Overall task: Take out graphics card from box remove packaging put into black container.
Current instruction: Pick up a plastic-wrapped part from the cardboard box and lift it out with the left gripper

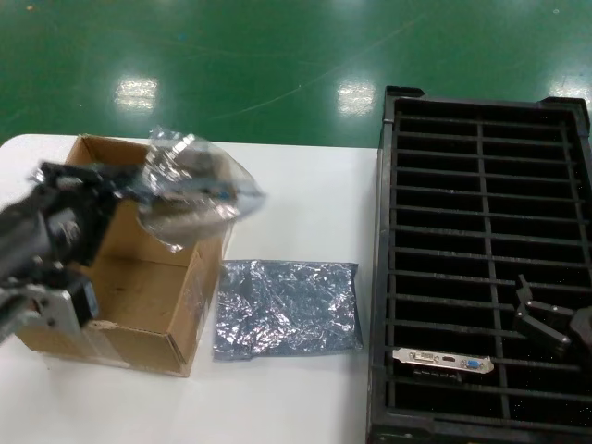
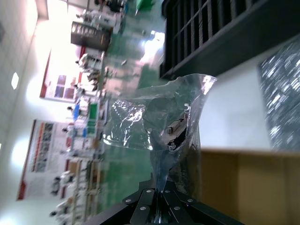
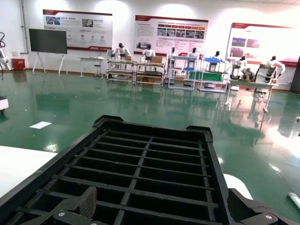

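The crinkled packaging [image 1: 190, 185] blurs the graphics card [image 2: 177, 131] inside; the box [image 1: 139, 287] interior is partly hidden.

White table [image 1: 305, 185] bears box [image 1: 139, 305], bag [image 1: 287, 308], tray [image 1: 481, 259]

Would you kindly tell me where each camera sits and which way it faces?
Head view: on the head, looking forward and down at table, box, black container; both arms show.
Left wrist view: looks along the left gripper shut on the packaging.
Right wrist view: above the container, facing the hall; right gripper open.
All share the container.
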You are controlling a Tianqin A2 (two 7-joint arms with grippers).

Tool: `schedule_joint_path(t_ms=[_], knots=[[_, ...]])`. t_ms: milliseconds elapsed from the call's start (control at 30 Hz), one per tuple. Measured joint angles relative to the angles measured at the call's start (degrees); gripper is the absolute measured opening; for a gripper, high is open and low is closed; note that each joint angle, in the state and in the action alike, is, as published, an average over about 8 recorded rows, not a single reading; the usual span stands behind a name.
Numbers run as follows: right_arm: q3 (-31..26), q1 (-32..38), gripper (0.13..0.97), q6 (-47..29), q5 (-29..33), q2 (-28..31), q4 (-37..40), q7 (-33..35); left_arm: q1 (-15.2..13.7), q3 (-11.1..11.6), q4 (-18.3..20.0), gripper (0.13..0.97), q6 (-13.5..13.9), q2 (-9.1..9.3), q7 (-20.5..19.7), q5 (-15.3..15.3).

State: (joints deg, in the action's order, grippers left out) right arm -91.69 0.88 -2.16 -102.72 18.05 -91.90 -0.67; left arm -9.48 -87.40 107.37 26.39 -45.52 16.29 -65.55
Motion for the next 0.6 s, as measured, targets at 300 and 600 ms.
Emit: schedule_joint_path(t_ms=[300,600], knots=[[0.0,0.0,0.966,0.0,0.0,0.0,0.0,0.0,3.04,-2.55,1.24,0.139,-1.26,-0.79,1.93,-4.3],[0.01,0.07,0.966,-1.56,-0.42,0.04,-0.72,-0.03,3.13,-2.65,1.29,0.139,-1.31,-0.8,2.0,-4.43]])
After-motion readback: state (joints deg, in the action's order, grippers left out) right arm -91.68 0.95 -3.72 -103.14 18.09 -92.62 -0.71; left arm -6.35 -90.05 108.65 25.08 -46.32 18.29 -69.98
